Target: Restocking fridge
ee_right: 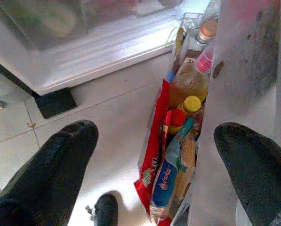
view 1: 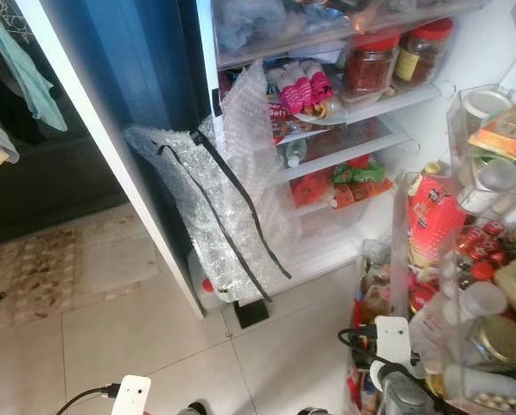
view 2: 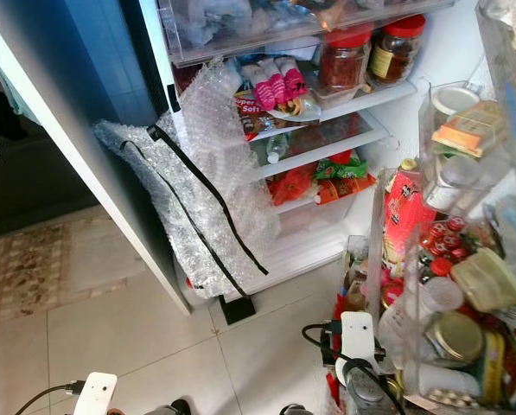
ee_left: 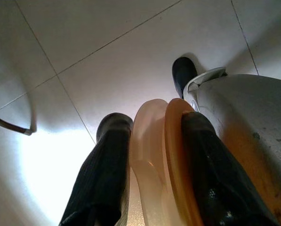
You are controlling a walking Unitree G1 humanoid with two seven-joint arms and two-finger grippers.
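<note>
Fridge: an open white refrigerator stands on a pale tiled floor. Its glass shelves carry two red-lidded jars, pink-striped packets and red-and-green snack bags.

Bubble wrap: a crumpled sheet of clear bubble wrap with black tape strips leans against the fridge's left edge and lower shelves, reaching down to the floor.

Door racks: the clear door bins on the right are crowded with small red-capped bottles, a red printed pouch and a gold-lidded jar.

Left gripper: the left gripper hangs low over the tiles. Its two black fingers are closed on a thin translucent peach-and-orange plastic piece, which stands edge-on between them.

Right gripper: the right gripper points down beside the door, with its fingers spread wide and nothing between them. Below it sit red and blue snack packets and a yellow-capped bottle packed in the bottom door bin.

Rug: a patterned beige mat lies on the floor left of the fridge.
</note>
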